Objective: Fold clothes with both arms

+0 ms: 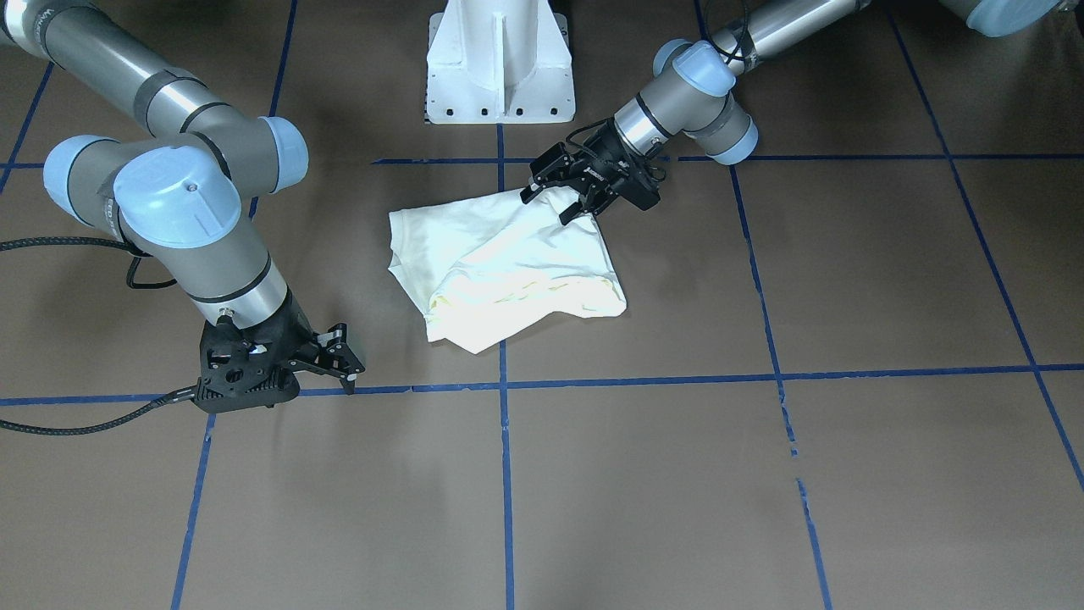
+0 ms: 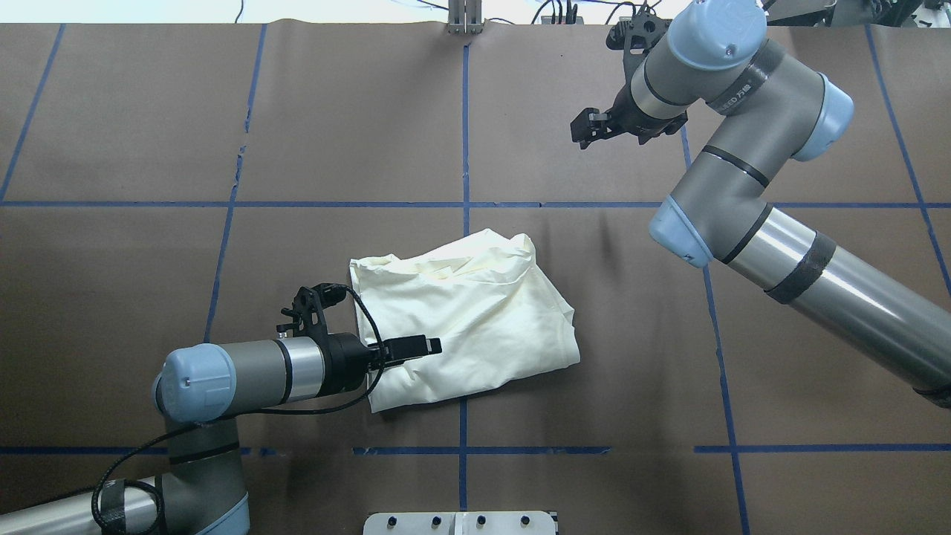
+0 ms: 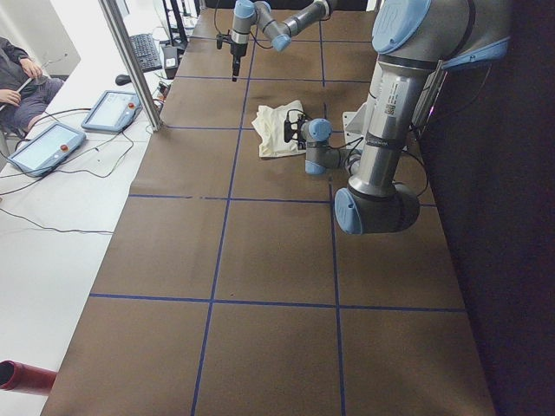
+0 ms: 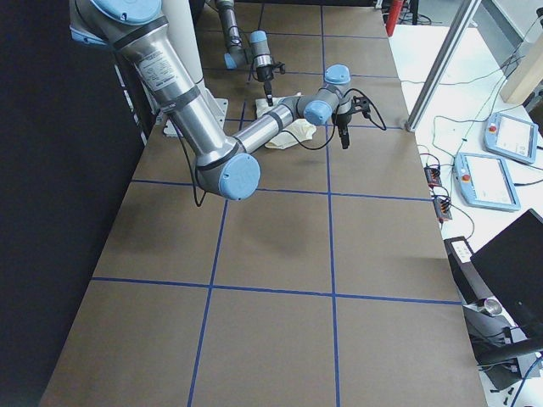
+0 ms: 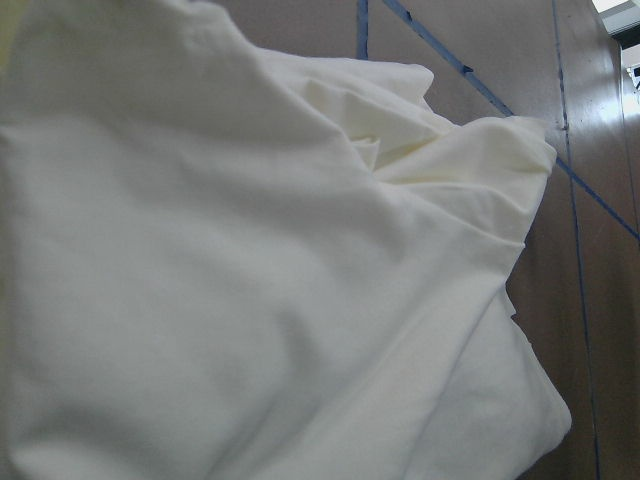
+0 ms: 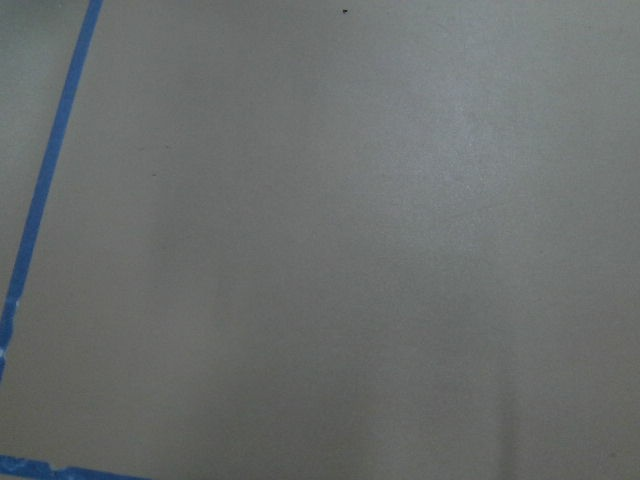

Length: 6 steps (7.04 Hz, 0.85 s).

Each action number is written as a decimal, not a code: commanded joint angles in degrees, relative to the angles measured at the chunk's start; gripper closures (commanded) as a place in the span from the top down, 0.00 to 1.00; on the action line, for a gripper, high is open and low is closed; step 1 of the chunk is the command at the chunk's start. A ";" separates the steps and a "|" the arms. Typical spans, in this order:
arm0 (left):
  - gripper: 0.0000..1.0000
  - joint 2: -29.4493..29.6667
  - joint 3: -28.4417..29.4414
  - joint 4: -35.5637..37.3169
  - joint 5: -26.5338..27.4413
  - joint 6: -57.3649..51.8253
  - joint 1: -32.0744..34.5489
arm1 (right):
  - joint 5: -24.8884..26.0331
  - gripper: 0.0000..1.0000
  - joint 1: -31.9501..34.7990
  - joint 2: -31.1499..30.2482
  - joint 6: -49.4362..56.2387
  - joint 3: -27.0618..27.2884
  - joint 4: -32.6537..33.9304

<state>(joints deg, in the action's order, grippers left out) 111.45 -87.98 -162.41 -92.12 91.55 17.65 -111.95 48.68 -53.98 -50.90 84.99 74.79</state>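
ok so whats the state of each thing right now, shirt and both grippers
T-shirt: loosely folded heap on the table, plain side up, no print showing
left gripper: open, above the T-shirt, near its edge
right gripper: low over the table, apart from the T-shirt; open

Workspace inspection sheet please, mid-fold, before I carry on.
Surface: brown paper with blue tape grid, flat.
Job's things: cream T-shirt bunched near centre, plain side up, print not visible.
Clutter: white pedestal base at the robot's edge; nothing else seen.
Tools: left tool open, above the shirt, near its edge; right tool looks open, empty, over bare paper, apart from the shirt.
Cables: black cable runs along left arm; braided cable trails from right wrist.
Surroundings: teach pendants and a seated person beside the table.
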 commanded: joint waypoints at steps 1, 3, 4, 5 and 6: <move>1.00 -0.09 -2.79 0.51 -0.34 -0.49 1.93 | 0.07 1.00 0.01 -0.07 -0.08 0.00 0.00; 1.00 -0.01 -3.78 2.44 -0.87 -3.71 4.83 | 0.24 1.00 0.01 -0.07 -0.16 0.00 0.18; 1.00 0.60 -3.61 5.50 -0.44 -6.35 5.46 | 0.15 1.00 0.01 -0.07 -0.16 0.00 0.18; 1.00 0.70 -2.82 6.14 -0.43 -6.55 5.90 | 0.24 1.00 0.01 -0.16 -0.43 0.26 0.18; 1.00 1.83 -1.16 6.14 -0.35 -6.47 5.81 | 0.24 1.00 0.01 -0.42 -0.51 0.79 0.35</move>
<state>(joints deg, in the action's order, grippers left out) 112.29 -90.70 -156.92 -92.57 85.51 23.24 -111.73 48.69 -54.18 -51.26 85.29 75.01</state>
